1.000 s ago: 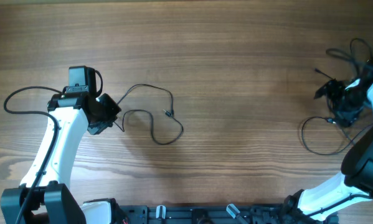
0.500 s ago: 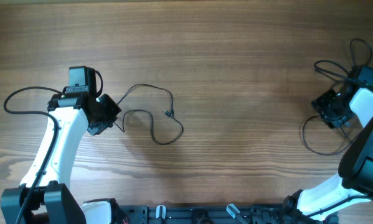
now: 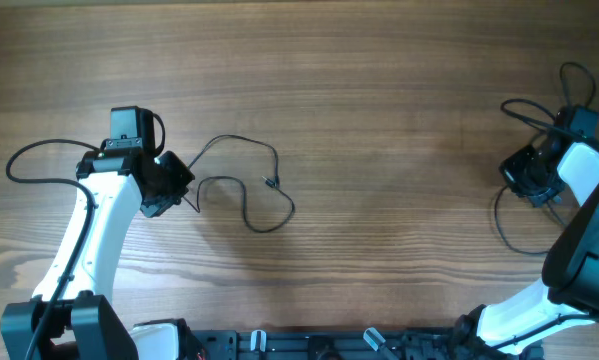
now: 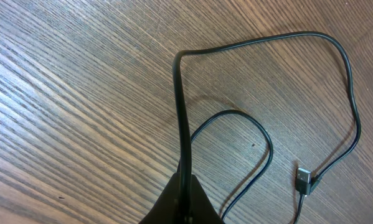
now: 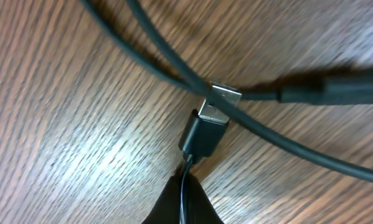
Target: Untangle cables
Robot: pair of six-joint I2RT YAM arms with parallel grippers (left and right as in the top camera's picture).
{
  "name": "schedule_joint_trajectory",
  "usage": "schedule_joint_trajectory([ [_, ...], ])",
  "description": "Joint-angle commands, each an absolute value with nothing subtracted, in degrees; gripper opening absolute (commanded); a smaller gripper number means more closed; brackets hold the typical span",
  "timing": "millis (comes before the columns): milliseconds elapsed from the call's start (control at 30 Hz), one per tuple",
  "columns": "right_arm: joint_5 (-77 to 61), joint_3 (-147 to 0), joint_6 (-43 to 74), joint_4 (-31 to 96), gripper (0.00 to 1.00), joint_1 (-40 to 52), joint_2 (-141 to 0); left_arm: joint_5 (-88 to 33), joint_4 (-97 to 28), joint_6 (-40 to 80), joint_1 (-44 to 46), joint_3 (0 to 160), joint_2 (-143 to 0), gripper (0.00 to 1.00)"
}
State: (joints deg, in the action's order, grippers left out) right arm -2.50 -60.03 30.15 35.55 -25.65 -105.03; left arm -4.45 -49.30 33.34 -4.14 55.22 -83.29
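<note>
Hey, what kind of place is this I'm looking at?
Most likely a robotics lab bench: a bare wood-grain table, two robot arms based at its near edge, and loose thin black cables lying on it.

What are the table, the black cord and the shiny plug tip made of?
The table looks like wood or wood-look laminate: brown, streaky grain, slight sheen. The black cord seems rubbery plastic: smooth, matte, bending in loose loops. The plug tip in the right wrist view looks like metal: silvery and reflecting light.
</note>
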Motion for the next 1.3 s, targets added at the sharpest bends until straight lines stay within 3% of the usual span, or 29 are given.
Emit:
schedule_joint_trajectory([
  [0, -15.4, -59.99, 26.24, 37.23, 0.04, -24.91, -105.93, -5.13, -49.58, 33.67, -4.23, 55.37, -82.63, 0.04],
  [133, -26.0, -64.79, 23.97, 40.64, 0.05, -24.91, -102.13, -5.13, -49.56, 33.67, -4.23, 55.37, -82.63, 0.04],
  [233, -26.22, -69.78, 22.96, 43.64, 0.04, -24.91, -98.41, -5.13, -49.56, 33.67, -4.23, 55.37, -82.63, 0.04],
  [467, -11.53, -82.17, 23.16, 38.68, 0.04, -25.54, -93.45, -5.13, -50.3, 33.67, -4.23, 55.37, -82.63, 0.04],
  [667, 6.55, -83.4, 37.04, 38.41, 0.04, -30.11, -93.43, -5.13, -50.68, 33.43, -4.23, 55.37, -82.63, 0.04],
  [867, 6.59, -83.22, 48.8, 40.18, 0.05, -36.53, -93.43, -5.13, -50.68, 33.45, -4.23, 55.37, -82.63, 0.04],
  [1033, 7.09, -83.13, 51.2, 40.45, 0.04, -37.76, -93.69, -5.13, -50.7, 33.45, -4.23, 55.37, -82.63, 0.04],
  [1067, 7.05, -83.13, 51.18, 39.66, 0.09, -37.8, -93.91, -5.13, -50.83, 33.45, -4.23, 55.37, -82.63, 0.04],
  [1100, 7.05, -83.13, 51.0, 39.13, 0.25, -37.8, -94.11, -5.13, -50.89, 33.45, -4.23, 55.37, -82.63, 0.04],
  [1167, 6.42, -83.13, 50.94, 38.89, 0.68, -37.8, -94.3, -5.13, -51.09, 33.43, -4.23, 55.37, -82.63, 0.04],
  [1200, 5.85, -83.13, 50.68, 38.89, 0.78, -37.8, -94.3, -5.13, -51.09, 33.45, -4.23, 55.37, -82.63, 0.04],
  [1267, 2.74, -83.13, 47.27, 38.61, 0.84, -37.8, -94.3, -5.13, -51.07, 33.45, -4.23, 55.37, -82.63, 0.04],
])
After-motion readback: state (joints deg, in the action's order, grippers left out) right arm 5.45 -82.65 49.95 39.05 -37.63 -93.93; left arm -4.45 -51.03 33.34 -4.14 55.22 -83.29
